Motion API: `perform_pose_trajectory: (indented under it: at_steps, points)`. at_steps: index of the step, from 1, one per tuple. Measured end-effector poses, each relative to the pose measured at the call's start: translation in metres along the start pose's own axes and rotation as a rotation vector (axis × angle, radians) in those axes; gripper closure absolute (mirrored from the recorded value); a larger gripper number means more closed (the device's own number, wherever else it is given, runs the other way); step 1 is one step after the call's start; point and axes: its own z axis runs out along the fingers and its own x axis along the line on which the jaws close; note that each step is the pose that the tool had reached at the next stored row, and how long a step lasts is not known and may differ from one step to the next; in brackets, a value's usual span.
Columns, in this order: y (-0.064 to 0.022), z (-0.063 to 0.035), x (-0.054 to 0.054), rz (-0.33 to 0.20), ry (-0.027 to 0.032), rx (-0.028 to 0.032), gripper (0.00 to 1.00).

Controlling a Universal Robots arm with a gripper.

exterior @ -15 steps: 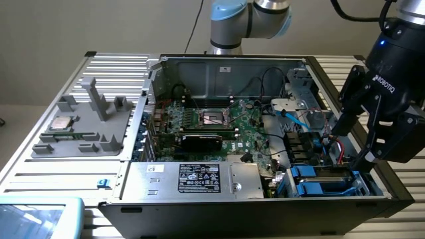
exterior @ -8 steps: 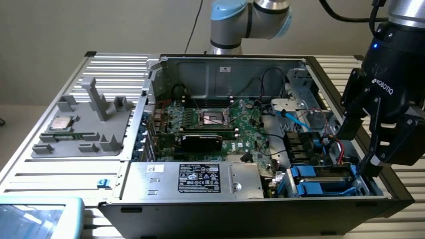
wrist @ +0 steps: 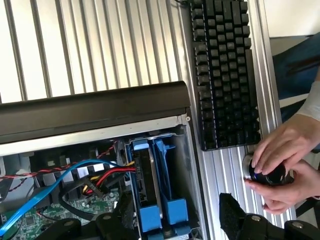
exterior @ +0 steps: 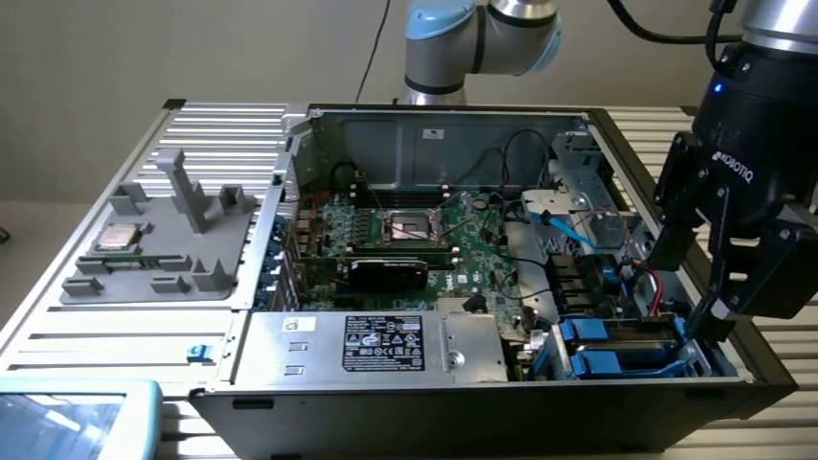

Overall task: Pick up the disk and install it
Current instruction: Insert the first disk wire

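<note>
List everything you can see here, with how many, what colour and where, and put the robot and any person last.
computer case: one, black, open, on the ribbed table
disk: one, grey with blue rails, seated in the case's bay under the gripper
power supply box: one, silver with black label, near edge of the case
motherboard: one, green, inside the case
fixture tray: one, grey, on the exterior view's left
processor chip: one, silver, on the tray
keyboard: one, black, beside the case
table: one, ribbed silver
gripper: one, black, open, over the bay
hands: two, on a black knob
</note>
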Motion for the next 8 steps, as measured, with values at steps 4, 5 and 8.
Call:
perform_pose_trajectory:
  at_steps: [4,5,8]
  points:
    - [-0.0069,-0.0003,0.002,0.0,-0.001,-0.0062,0.22]
    - [-0.0078,-0.0005,0.004,-0.003,-0.0026,-0.0073,0.22]
    - [-0.0106,-0.0013,0.012,-0.011,-0.0063,-0.0118,0.22]
